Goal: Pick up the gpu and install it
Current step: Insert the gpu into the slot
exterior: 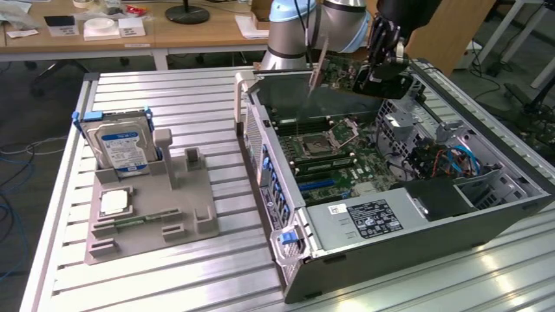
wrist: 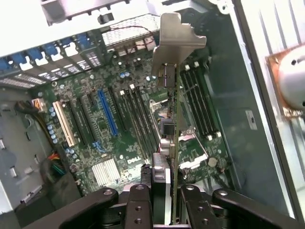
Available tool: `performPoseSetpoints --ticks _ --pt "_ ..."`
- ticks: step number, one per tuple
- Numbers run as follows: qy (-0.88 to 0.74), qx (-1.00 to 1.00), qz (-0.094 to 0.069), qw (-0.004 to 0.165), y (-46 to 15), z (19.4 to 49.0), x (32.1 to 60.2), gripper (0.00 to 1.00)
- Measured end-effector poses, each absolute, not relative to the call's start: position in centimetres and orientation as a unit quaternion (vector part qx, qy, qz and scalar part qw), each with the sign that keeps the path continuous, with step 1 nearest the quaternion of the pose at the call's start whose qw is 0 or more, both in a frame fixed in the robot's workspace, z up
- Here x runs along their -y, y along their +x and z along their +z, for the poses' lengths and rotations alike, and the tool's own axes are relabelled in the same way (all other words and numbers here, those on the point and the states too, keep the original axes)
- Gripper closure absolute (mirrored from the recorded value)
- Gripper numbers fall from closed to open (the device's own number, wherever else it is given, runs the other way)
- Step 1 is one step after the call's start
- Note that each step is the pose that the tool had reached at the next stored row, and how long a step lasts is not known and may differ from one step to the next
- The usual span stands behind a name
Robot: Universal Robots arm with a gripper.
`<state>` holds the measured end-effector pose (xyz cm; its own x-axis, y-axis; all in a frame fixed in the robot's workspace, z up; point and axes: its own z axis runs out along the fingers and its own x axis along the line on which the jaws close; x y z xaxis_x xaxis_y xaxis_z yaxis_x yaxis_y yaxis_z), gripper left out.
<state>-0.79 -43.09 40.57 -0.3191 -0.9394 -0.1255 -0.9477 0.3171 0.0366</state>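
The gpu point(exterior: 345, 70) hangs in the air above the back of the open computer case point(exterior: 286, 195), its silvery end bracket point(exterior: 318, 73) pointing sideways towards the case's slotted wall. My gripper point(exterior: 388, 73) is shut on the card's end away from the bracket. The wrist view has the gpu point(wrist: 172, 143) edge-on between my gripper point(wrist: 167, 193) fingers, with its bracket point(wrist: 177, 40) farthest from me. Under it lies the motherboard point(wrist: 95, 143) with a long blue slot point(wrist: 107, 114) and a white slot point(wrist: 63, 123). The card hangs apart from the board.
A grey fixture point(exterior: 186, 218) at the exterior view's left holds a silver hard drive with a blue label point(exterior: 121, 144), a processor point(exterior: 116, 203) and a green memory stick point(exterior: 143, 221). Inside the case sit the power supply point(exterior: 373, 218) and blue cables point(exterior: 459, 159).
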Motion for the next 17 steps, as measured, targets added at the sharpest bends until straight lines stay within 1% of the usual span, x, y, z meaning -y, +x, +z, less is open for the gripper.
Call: performPoseSetpoints --ticks 12,17 --pt "-0.621 -0.781 0.056 0.035 -0.7 39.1 43.6 0.72" --pt "-0.635 -0.770 0.053 0.031 -0.6 38.5 43.6 0.72"
